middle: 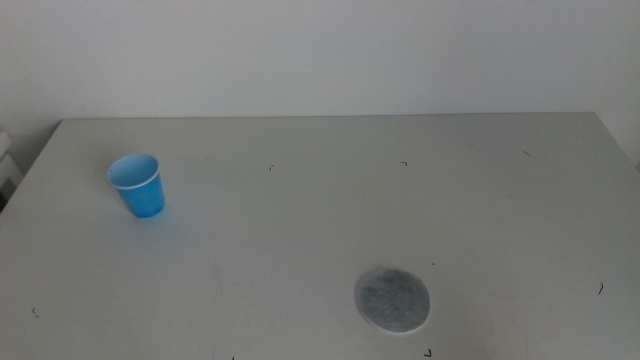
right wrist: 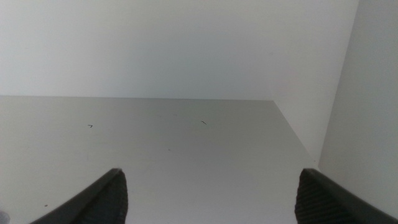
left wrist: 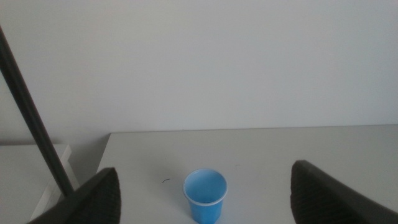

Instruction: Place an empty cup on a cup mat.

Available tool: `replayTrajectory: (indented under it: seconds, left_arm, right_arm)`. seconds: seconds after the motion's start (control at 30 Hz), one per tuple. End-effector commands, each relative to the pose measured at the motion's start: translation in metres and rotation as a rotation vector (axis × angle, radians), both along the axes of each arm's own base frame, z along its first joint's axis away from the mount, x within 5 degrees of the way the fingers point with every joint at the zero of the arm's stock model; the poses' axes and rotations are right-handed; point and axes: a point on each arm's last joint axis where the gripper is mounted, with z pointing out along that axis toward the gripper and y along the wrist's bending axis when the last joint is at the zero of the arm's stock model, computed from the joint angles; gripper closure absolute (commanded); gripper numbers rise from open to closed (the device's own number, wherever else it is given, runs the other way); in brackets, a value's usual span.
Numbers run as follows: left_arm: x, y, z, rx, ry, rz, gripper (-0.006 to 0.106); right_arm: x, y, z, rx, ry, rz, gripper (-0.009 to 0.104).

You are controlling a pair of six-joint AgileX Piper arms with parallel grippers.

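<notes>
The blue cup point(middle: 137, 185) stands upright and empty on the table's left side, apart from everything. The round grey cup mat point(middle: 394, 299) lies flat near the front edge, right of centre, with nothing on it. Neither arm shows in the middle view. In the left wrist view my left gripper point(left wrist: 205, 205) is open and empty, and the cup point(left wrist: 205, 195) stands beyond it, between the two jaws. In the right wrist view my right gripper point(right wrist: 211, 199) is open and empty over bare table. The mat's edge shows at the lower left of the right wrist view.
The grey table point(middle: 330, 210) ends at a white wall at the back. A dark slanted rod point(left wrist: 34, 118) and a pale ledge stand off the table's left edge in the left wrist view. The table's right corner point(right wrist: 273, 102) shows in the right wrist view.
</notes>
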Motion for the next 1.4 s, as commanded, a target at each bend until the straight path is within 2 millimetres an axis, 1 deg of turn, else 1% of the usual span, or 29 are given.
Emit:
replayTrajectory:
  seconds: [0.0,0.1,0.17,0.37,0.4,0.5,0.63,0.73,0.83,0.97,1.1,1.17,1.27,1.37]
  left_arm:
    - [0.016,-0.001,0.032,-0.023,-0.012,-0.001,-0.005]
    - [0.036,-0.002,0.059,-0.022,0.027,0.004,-0.005]
    - [0.054,-0.003,0.075,-0.021,0.053,0.007,-0.005]
    - [0.109,-0.004,0.1,-0.014,0.182,0.018,-0.005]
    - [0.115,-0.004,0.105,-0.01,0.189,0.022,-0.005]
    - [0.144,-0.005,0.11,-0.007,0.254,0.029,-0.005]
    - [0.182,-0.007,0.104,-0.004,0.33,0.033,-0.005]
    - [0.208,-0.008,0.095,-0.003,0.384,0.036,-0.005]
    - [0.233,-0.009,0.079,-0.008,0.454,0.039,-0.005]
    - [0.261,-0.01,0.048,-0.035,0.538,0.058,-0.005]
    - [0.287,-0.007,0.019,0.019,0.584,0.085,-0.005]
    - [0.295,-0.005,0.004,0.049,0.631,0.102,-0.005]
    - [0.305,-0.007,-0.023,0.033,0.747,0.097,-0.005]
    - [0.312,0.001,-0.046,0.004,0.842,0.106,-0.005]
  right_arm:
    - [-0.002,0.0,0.011,-0.023,-0.106,0.006,0.001]
    - [-0.002,0.0,0.011,-0.023,-0.106,0.006,0.001]
    - [-0.002,0.0,0.011,-0.023,-0.106,0.006,0.001]
    - [-0.002,0.0,0.011,-0.023,-0.106,0.006,0.001]
    - [-0.002,0.0,0.011,-0.023,-0.106,0.006,0.001]
    - [-0.002,0.0,0.011,-0.023,-0.106,0.006,0.001]
    - [-0.002,0.0,0.011,-0.023,-0.106,0.006,0.001]
    - [-0.002,0.0,0.011,-0.023,-0.106,0.006,0.001]
    - [-0.002,0.0,0.011,-0.023,-0.106,0.006,0.001]
    - [-0.002,0.0,0.011,-0.023,-0.106,0.006,0.001]
    - [-0.002,0.0,0.011,-0.023,-0.106,0.006,0.001]
    - [-0.002,0.0,0.011,-0.023,-0.106,0.006,0.001]
    - [-0.002,0.0,0.011,-0.023,-0.106,0.006,0.001]
    - [-0.002,0.0,0.011,-0.023,-0.106,0.006,0.001]
